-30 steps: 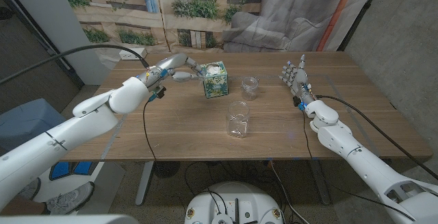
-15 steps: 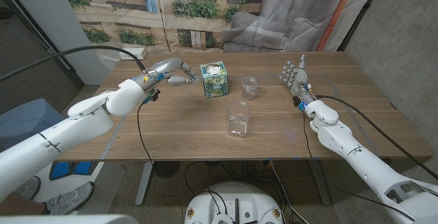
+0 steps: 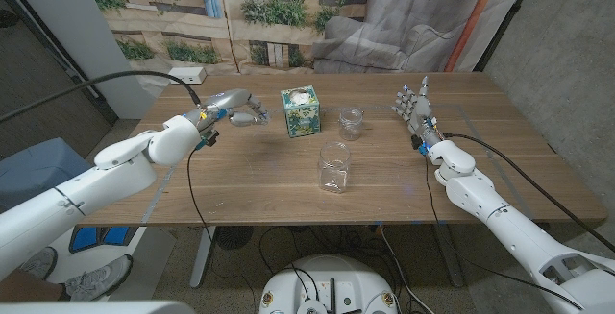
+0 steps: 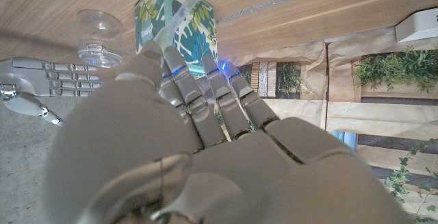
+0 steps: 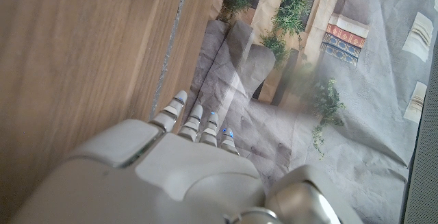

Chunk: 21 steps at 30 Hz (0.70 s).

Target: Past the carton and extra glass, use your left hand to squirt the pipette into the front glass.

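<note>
Head view: the left robot hand (image 3: 242,108) hovers over the bench (image 3: 240,175), left of the leaf-printed carton (image 3: 300,110). The small jar (image 3: 352,122) stands right of the carton, the front glass (image 3: 334,167) nearer. The right robot hand (image 3: 414,108) stands with its fingers apart, holding nothing.

Left wrist view: the curled left robot hand pinches a clear pipette (image 4: 186,11), its long axis pointing at the carton.

Right wrist view: the right robot hand's fingers (image 5: 195,123) reach along the bench edge.

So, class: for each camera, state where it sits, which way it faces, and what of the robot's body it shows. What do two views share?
Head view: on the robot's head, looking down at the table; shows both arms, left hand, right hand.
Left wrist view: behind the left hand, facing the carton and a glass.
Right wrist view: behind the right hand, looking along the table toward the backdrop.
Shared: head and left wrist views both show the carton.
</note>
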Motion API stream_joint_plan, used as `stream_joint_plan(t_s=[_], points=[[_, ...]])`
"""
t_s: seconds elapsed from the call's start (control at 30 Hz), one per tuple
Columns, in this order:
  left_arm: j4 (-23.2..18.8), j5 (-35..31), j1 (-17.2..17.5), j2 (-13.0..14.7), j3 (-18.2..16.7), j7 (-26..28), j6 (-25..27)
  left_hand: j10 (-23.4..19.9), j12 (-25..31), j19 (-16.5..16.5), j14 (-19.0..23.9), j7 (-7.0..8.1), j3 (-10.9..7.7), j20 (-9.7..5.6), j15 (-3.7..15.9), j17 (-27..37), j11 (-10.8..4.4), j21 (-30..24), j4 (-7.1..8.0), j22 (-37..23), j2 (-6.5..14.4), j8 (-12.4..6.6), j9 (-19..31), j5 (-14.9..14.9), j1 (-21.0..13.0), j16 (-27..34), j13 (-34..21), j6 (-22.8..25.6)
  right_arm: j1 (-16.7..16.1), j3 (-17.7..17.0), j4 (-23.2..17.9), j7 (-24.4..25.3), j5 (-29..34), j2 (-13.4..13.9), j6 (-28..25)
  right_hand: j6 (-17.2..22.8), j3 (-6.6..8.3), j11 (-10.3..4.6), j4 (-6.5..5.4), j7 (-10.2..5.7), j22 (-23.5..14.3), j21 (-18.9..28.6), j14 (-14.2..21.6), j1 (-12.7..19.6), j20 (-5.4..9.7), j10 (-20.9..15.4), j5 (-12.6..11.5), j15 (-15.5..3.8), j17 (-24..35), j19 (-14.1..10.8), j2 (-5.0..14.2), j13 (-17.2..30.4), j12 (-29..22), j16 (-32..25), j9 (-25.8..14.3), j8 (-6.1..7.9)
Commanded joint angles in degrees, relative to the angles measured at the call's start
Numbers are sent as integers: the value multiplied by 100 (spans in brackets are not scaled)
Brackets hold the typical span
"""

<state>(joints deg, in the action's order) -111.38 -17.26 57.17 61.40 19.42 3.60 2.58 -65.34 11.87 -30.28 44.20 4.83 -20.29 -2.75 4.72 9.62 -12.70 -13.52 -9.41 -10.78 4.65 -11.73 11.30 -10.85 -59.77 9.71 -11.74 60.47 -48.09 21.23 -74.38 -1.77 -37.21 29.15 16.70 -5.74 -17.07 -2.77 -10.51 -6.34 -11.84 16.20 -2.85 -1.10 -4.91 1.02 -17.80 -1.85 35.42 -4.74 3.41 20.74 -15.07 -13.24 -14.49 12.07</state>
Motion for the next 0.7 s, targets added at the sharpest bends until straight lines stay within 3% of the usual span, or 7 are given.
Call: stream_joint_plan(t_s=[0.03, 0.7], points=[[215, -233, -92, 12, 250, -49, 242, 18, 9, 39, -37, -3, -64, -34, 736, -3, 3, 8, 8, -15, 6, 0, 31, -29, 39, 2, -14, -24, -4, -3, -1, 0, -3, 4, 0, 5, -45, -12, 5, -53, -30, 30, -44, 0, -6, 14, -28, -477, 24, -32, 333, 17, -15, -35, -10, 37], [623, -496, -279, -17, 591, 41, 283, 46, 13, 40, -44, 9, -99, -42, 747, 1, 0, 8, 1, -14, 15, -7, 31, -28, 70, 10, -16, -31, -2, -2, -4, 3, -2, 4, -3, 9, -45, -8, 5, -51, -30, 31, -50, 0, -3, 4, -29, -478, 24, -34, 333, 18, -20, -33, -10, 39]])
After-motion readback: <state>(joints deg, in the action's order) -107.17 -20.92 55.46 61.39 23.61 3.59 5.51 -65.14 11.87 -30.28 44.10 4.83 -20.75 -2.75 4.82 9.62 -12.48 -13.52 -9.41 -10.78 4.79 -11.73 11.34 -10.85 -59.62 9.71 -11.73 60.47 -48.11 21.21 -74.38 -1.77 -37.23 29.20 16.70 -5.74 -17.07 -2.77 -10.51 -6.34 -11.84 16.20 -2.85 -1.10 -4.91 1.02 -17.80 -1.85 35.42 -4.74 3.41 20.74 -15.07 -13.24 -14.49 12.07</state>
